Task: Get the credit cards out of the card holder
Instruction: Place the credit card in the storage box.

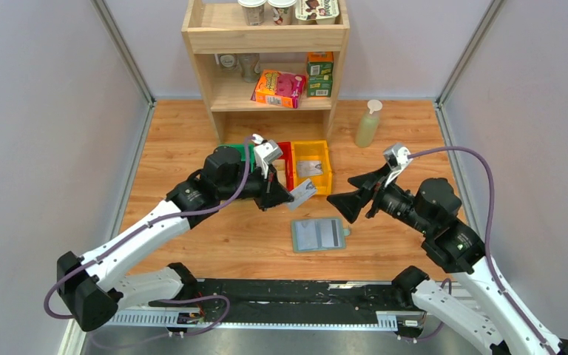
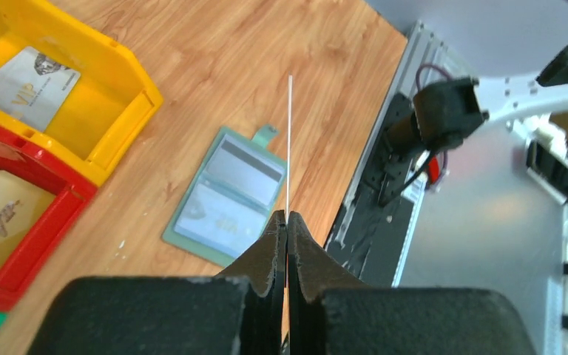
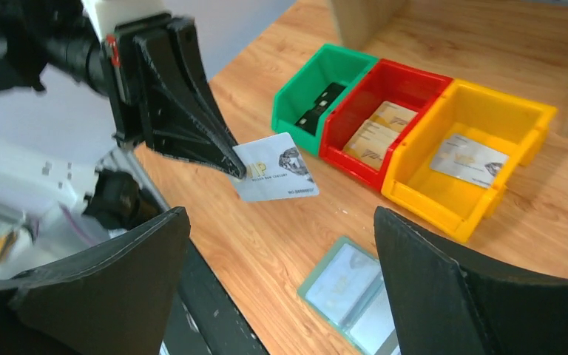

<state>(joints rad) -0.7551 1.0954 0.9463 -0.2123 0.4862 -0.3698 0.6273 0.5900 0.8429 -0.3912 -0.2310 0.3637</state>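
The grey-green card holder point(image 1: 318, 234) lies open and flat on the wooden table, pale blue-grey slots up; it also shows in the left wrist view point(image 2: 228, 194) and the right wrist view point(image 3: 351, 291). My left gripper point(image 1: 287, 195) is shut on a silver credit card point(image 1: 302, 193), held in the air just near the yellow bin; the card shows edge-on in the left wrist view point(image 2: 289, 140) and face-on in the right wrist view point(image 3: 276, 168). My right gripper point(image 1: 360, 196) is open and empty, above the table right of the holder.
Three bins stand in a row behind the holder: green point(image 3: 318, 81) with black cards, red point(image 3: 384, 111) with gold cards, yellow point(image 1: 311, 166) with one silver card. A wooden shelf point(image 1: 266, 66) holds boxes and cups. A soap bottle point(image 1: 368, 124) stands at the back right.
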